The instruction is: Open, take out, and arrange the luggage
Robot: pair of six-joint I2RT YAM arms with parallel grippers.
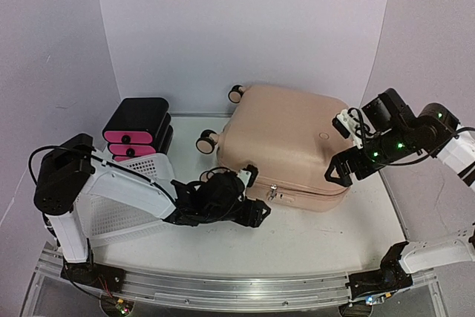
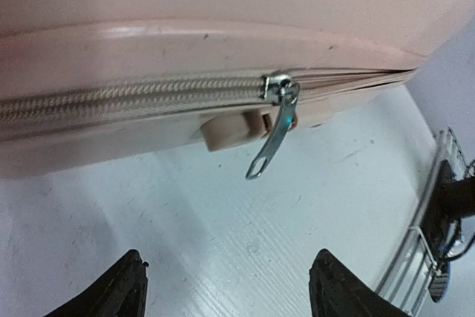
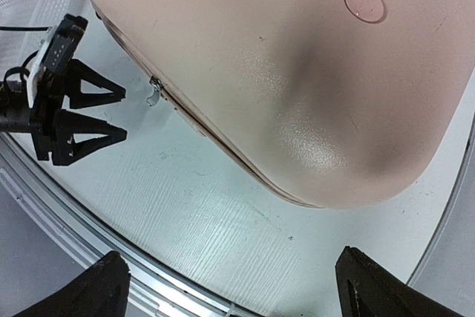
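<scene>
The luggage (image 1: pixel 286 139) is a peach-pink hard-shell suitcase that lies flat on the white table with its lid down and its black wheels toward the back left. A metal zipper pull (image 2: pixel 271 135) hangs free from the slider on the front seam. My left gripper (image 2: pixel 228 272) is open just in front of that pull, apart from it, with only bare table between its fingers. From the right wrist view the left gripper (image 3: pixel 122 115) points at the pull (image 3: pixel 155 92). My right gripper (image 1: pixel 340 148) is open and empty, above the suitcase's near right corner (image 3: pixel 334 176).
A black-and-pink drawer box (image 1: pixel 137 130) stands at the back left. A white mesh basket (image 1: pixel 126 213) sits under the left arm. A metal rail (image 1: pixel 223 287) runs along the near table edge. White backdrop walls close in the back and sides.
</scene>
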